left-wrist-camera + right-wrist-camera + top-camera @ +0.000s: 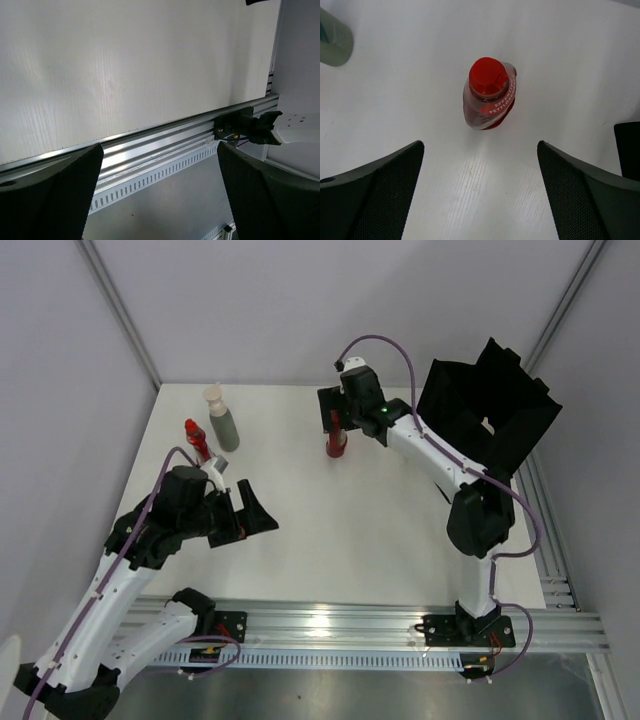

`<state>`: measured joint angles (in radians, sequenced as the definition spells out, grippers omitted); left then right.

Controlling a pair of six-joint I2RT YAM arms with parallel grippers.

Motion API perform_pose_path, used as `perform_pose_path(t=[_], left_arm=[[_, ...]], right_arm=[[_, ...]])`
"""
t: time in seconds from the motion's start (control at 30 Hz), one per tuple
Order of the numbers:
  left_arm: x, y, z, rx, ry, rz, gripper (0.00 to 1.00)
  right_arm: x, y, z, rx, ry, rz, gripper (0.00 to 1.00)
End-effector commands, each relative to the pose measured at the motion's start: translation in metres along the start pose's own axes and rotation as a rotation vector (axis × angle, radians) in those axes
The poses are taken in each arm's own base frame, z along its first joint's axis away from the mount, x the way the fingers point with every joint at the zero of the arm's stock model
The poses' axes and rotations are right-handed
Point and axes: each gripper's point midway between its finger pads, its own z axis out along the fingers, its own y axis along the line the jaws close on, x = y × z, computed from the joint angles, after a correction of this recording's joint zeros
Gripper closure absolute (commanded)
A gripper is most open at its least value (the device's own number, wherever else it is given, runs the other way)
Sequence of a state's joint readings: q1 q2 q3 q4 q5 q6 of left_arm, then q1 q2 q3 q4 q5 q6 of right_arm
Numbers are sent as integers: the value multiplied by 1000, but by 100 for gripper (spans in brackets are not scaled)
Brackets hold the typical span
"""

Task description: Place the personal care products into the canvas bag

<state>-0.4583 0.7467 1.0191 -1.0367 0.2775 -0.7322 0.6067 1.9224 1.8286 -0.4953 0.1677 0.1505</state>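
Clearly the right gripper (480,144), the nearer one, spread wide and holding nothing, hangs over the upright all-red bottle (489,95), which stands just ahead, centred between its fingertips.

White table (350,540), pale grey walls (300,300), possibly partitions, aluminium rail (350,621).
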Motion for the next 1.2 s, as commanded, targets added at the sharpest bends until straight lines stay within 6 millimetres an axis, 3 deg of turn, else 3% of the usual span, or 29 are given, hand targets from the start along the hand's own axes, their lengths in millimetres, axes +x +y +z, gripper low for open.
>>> perform_pose_path(t=[0.0,0.17,0.33,0.5,0.7,0.87,1.0,1.17], left_arm=[[-12,-3,-7,-24,-39,21,1],[-7,2,-3,-43,-18,-4,1],[-3,5,-2,-59,7,-9,1],[-4,3,-3,-61,11,-12,1],[-1,7,-5,-77,20,-14,1],[1,8,-6,-77,21,-24,1],[3,10,-5,-81,26,-26,1],[5,11,-5,-81,28,-26,1]], right_arm=[[-34,8,15,29,-127,54,1],[-27,-10,42,215,-91,88,0],[-19,-1,66,191,-101,81,1],[-12,-7,84,242,-90,84,1],[-14,-14,97,231,-106,76,10],[-15,-28,99,252,-110,98,23],[-19,-40,99,254,-115,99,52],[-20,-49,93,234,-117,109,67]])
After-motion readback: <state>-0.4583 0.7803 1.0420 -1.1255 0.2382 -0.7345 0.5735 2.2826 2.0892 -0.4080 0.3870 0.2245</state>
